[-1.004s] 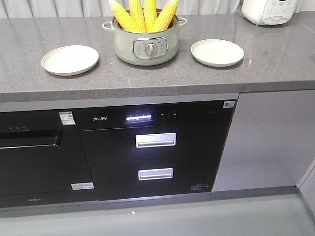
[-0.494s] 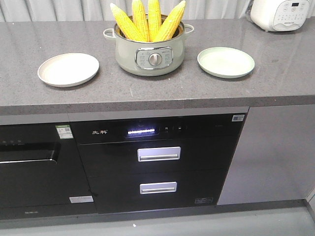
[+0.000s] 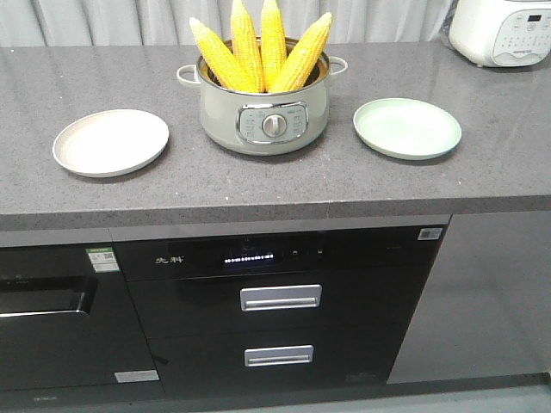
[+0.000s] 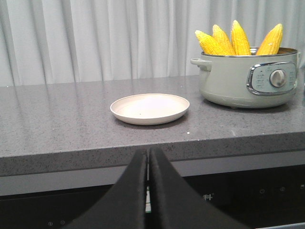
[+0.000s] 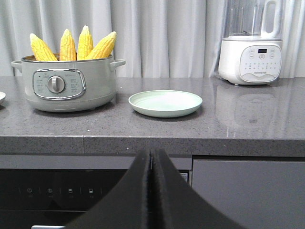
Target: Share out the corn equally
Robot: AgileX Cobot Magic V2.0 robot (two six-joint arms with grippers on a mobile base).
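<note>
1. I count four cobs of corn [image 3: 246, 43], all standing in the pale green pot [image 3: 219, 112]. Their pointed tips are up and fanned apart, and their lower ends are hidden below the pot's rim.
2. The pot sits on the grey countertop [image 3: 258, 185] with its dial facing my front camera.
3. A cream plate [image 3: 110, 142] lies flat to the left of the pot, clearly apart from it.
4. A light green plate [image 3: 407, 128] lies flat to the right of the pot, also apart from it.
5. My left gripper [image 4: 147, 151] has its two black fingers pressed flat against each other. It sits lower than the pot, in front of the counter edge and off to the pot's left.
6. My right gripper [image 5: 151, 152] is likewise pressed together, pad against pad. It is low in front of the counter, to the pot's right.
7. A white appliance [image 5: 251, 56] stands further right of the pot, beyond the green plate.
</note>
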